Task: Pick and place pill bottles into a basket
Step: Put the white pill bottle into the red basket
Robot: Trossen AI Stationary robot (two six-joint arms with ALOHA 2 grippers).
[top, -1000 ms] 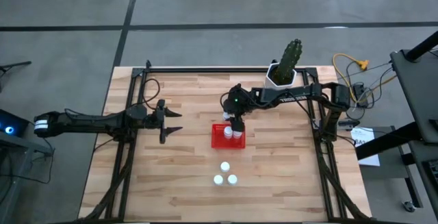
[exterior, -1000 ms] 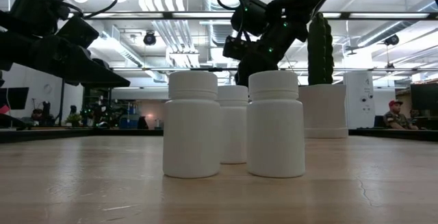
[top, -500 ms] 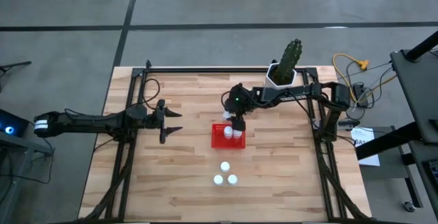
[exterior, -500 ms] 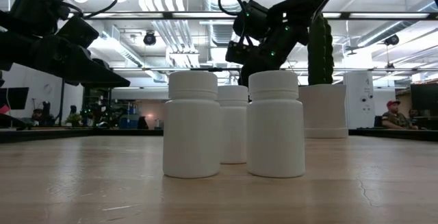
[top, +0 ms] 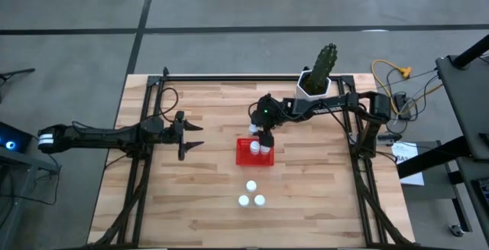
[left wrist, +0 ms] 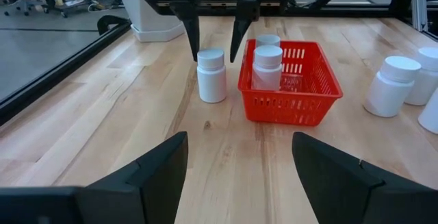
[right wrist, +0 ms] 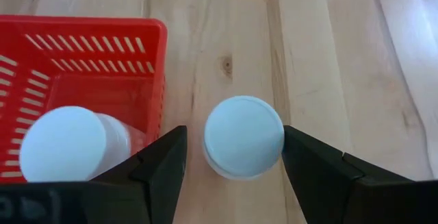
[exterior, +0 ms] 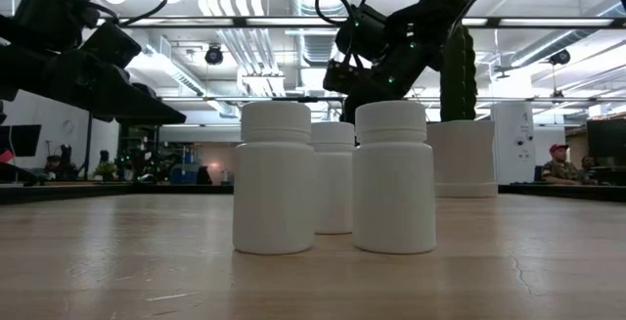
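We saw the right gripper [right wrist: 233, 162] above a lone pill bottle [right wrist: 243, 137], jaws open on either side of its cap, just outside the red basket [left wrist: 291, 81], which held two bottles. Three more bottles [top: 250, 196] stood at the basket's six o'clock. The left gripper [top: 192, 135] waited at nine o'clock, jaws open, over the worktop [top: 199, 196].
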